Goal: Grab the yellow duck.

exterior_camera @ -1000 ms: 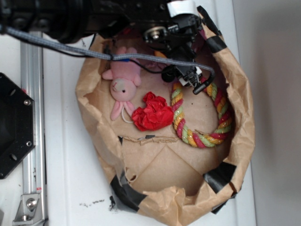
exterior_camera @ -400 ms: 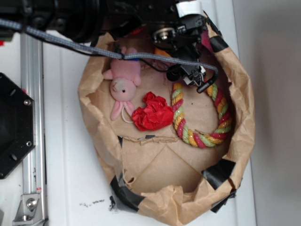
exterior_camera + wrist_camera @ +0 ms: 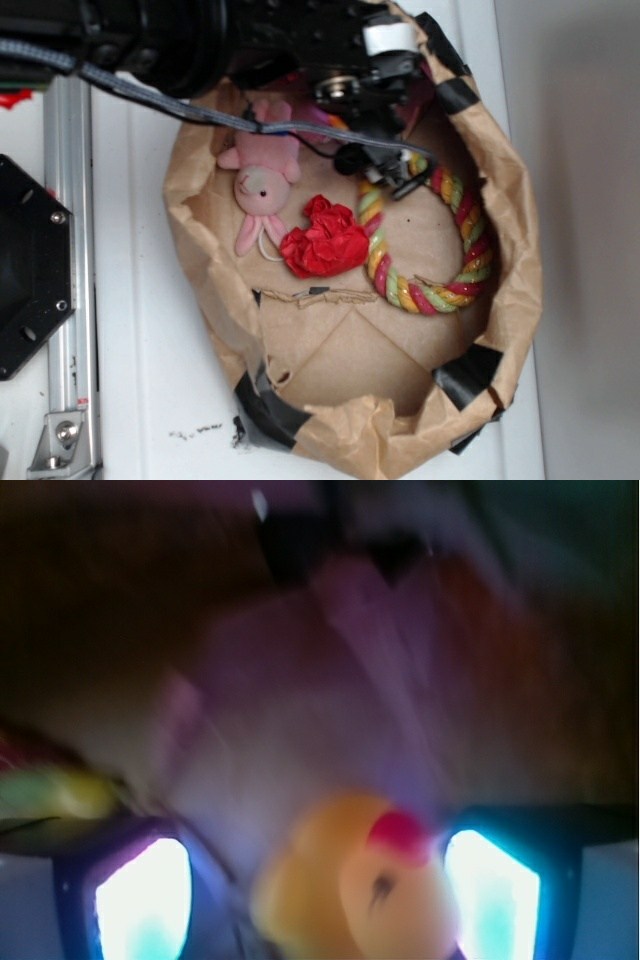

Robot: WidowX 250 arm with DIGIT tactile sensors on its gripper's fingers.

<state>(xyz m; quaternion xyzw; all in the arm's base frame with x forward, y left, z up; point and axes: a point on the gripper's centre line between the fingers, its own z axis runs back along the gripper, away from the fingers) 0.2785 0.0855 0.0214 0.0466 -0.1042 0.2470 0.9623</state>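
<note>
Tool (image 3: 320,900) fingers apart around yellow duck (image 3: 360,890), seemingly touching, paper bag (image 3: 515,260) holding rope ring (image 3: 430,290), pink bunny (image 3: 262,185)

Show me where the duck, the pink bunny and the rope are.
duck (image 3: 355,885), wrist view, on its head.
pink bunny (image 3: 260,185), exterior view, on its face.
rope (image 3: 425,297), exterior view, on its lower curve.

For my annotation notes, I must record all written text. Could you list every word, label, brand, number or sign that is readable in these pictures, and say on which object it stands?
There is no readable text in either view.
The paper bag, rope ring, pink plush bunny and red crumpled piece bear no print.
The wrist view is too blurred; the yellow duck shows no lettering.
</note>
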